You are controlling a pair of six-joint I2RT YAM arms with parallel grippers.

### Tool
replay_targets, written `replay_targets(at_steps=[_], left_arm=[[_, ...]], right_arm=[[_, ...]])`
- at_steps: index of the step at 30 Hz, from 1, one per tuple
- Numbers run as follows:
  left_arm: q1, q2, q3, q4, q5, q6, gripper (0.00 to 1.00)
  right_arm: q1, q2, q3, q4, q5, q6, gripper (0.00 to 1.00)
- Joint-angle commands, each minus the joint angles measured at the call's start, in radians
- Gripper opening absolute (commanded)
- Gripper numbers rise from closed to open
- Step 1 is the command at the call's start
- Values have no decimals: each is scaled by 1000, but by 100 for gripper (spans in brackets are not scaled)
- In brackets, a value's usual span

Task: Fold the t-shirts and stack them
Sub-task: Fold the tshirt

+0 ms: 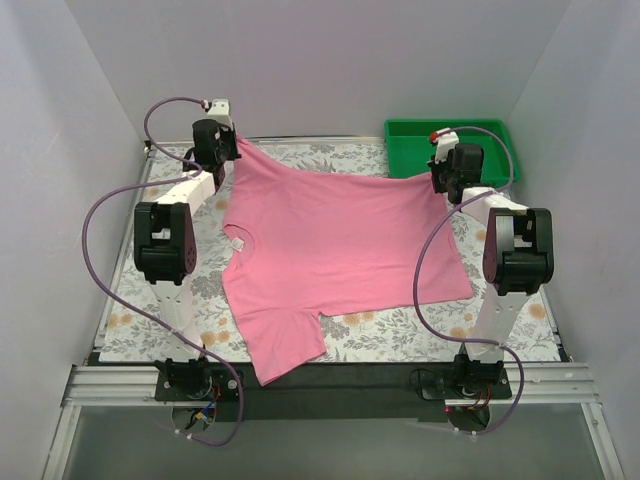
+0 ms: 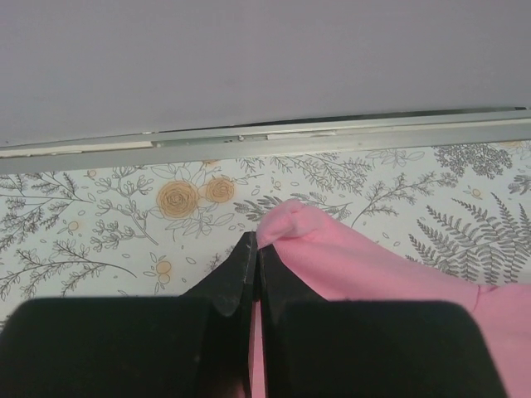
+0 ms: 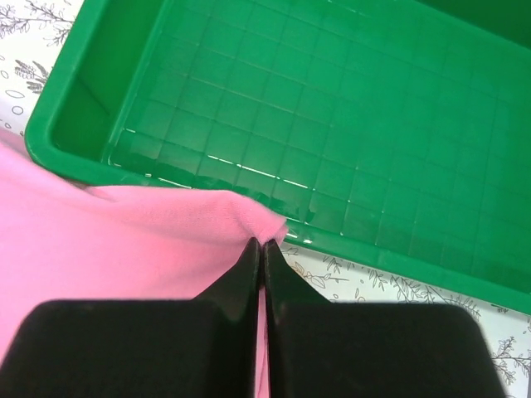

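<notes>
T-shirt (image 2: 348, 257) edge hidden between the jaws, rest of its cloth cut off in both wrist views, green tray (image 3: 75, 108) cropped at top and right, collar label (image 1: 236, 243) too small to read

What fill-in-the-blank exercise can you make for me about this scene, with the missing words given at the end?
The t-shirt spread on the table is ___ in colour.
The left gripper and the right gripper are both shut on the ___.
The tray at the far right of the table is ___ in colour.
Missing words: pink; t-shirt; green.
</notes>
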Motion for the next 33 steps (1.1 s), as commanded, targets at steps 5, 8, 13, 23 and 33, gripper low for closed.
replay_targets(at_steps=[5,8,13,23,33], left_arm=[[10,-140,-35,-41,46,-17,0],[10,-162,-45,-61,66,-23,0],[10,-215,-74,-111,102,-47,0],[10,-395,-170,-274,148,-129,0],[10,-518,-305,-368,169,-208,0]], right_arm=[[-3,0,37,50,-23,-25,3],[-3,-11,32,49,-20,-25,3],[-4,-43,10,49,-14,-30,2],[-4,-118,-74,50,9,-30,1],[-3,-219,-181,52,49,-19,1]])
